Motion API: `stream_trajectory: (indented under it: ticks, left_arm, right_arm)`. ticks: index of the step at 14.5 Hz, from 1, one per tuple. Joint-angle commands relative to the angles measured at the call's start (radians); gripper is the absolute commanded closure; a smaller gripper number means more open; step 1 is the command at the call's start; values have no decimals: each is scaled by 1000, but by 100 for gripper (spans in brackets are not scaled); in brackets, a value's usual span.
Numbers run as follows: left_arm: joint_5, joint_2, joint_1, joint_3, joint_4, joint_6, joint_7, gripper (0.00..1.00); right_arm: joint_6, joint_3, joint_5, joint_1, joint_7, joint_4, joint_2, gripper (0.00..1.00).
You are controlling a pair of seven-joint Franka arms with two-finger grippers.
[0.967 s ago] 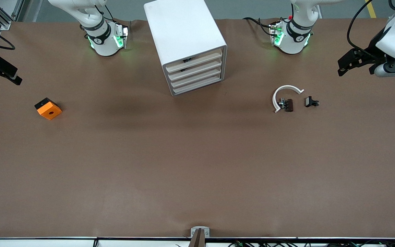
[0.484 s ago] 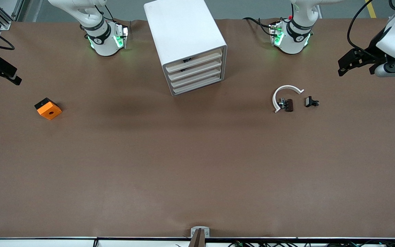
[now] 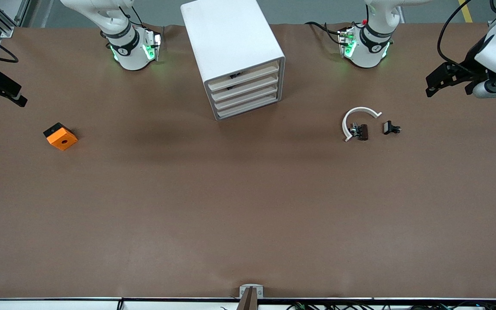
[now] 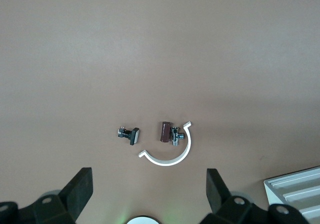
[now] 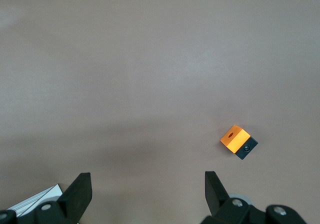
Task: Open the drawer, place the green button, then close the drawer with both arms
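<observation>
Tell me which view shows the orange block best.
The right wrist view: the orange block sits unobstructed, its hole and black side clear. The front view shows it smaller, toward the right arm's end. The left wrist view misses it.

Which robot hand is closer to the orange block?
The right one. The right gripper hangs by the table's edge at the same end as the orange block, jaws open. The left gripper is up at the table's far end, also open.

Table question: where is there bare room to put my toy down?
The table is bare nearer the front camera, below the orange block, the cabinet and the small black parts with their white curved strip. It is crowded around those parts.
</observation>
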Motion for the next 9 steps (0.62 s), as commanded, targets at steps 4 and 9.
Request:
stream_trajectory:
  ticks: [4,9]
  left_arm:
    - [3,30,-8,9,43,-3,-14,0]
    - [3,33,-8,9,43,-3,-26,0]
  right_arm:
    - [-8,10,-6,-13,4,19,9,0]
    - [-8,10,-4,-7,5,19,9,0]
